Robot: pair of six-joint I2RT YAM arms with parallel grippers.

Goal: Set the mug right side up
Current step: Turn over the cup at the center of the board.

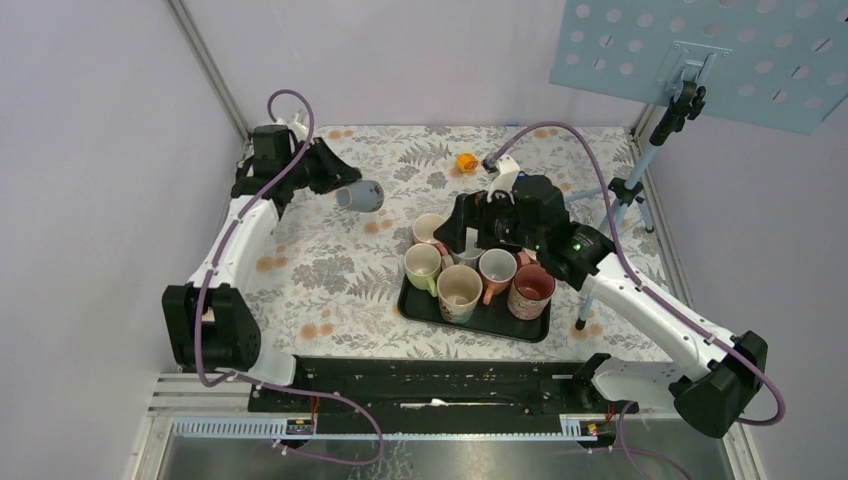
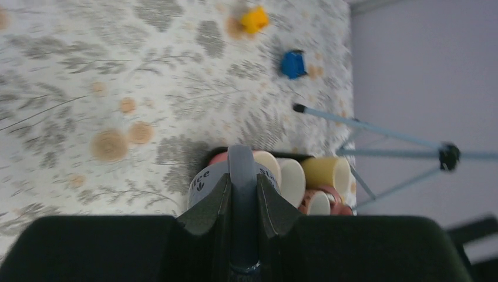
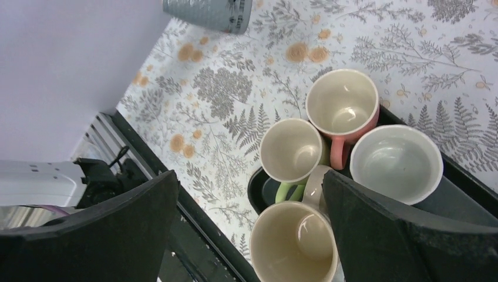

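As the top camera looks down, the left pincer (image 1: pixel 338 188) is clenched on the grey mug (image 1: pixel 362 196) over the far left part of the counter (image 1: pixel 330 290). The mug is turned about sideways, one end toward the middle of the counter; which end it is, I cannot tell. The right pincer (image 1: pixel 468 228) hangs over the far edge of a black tray (image 1: pixel 500 322), which carries several mugs with the mouth up. A small yellow thing (image 1: pixel 466 161) lies beyond the tray, and a tripod (image 1: pixel 630 190) stands at the right side.

From the left wrist, the two fingers (image 2: pixel 210 205) press on a narrow grey part of the mug (image 2: pixel 205 179), which looks like its handle. Some dark letters show on the mug's side. Behind it are the mugs of the tray, the yellow thing (image 2: pixel 254 20) and a blue thing (image 2: pixel 292 63) farther away.

From the right wrist, the right pincer (image 3: pixel 249 182) is released, its jaws wide apart and touching nothing. Below are a pink mug (image 3: pixel 342 106), a green mug (image 3: pixel 292 151), a white mug (image 3: pixel 396 164) and a cream mug (image 3: pixel 293 247), close together. The grey mug (image 3: pixel 205 13) shows at the top edge, well apart from the tray (image 3: pixel 464 194).
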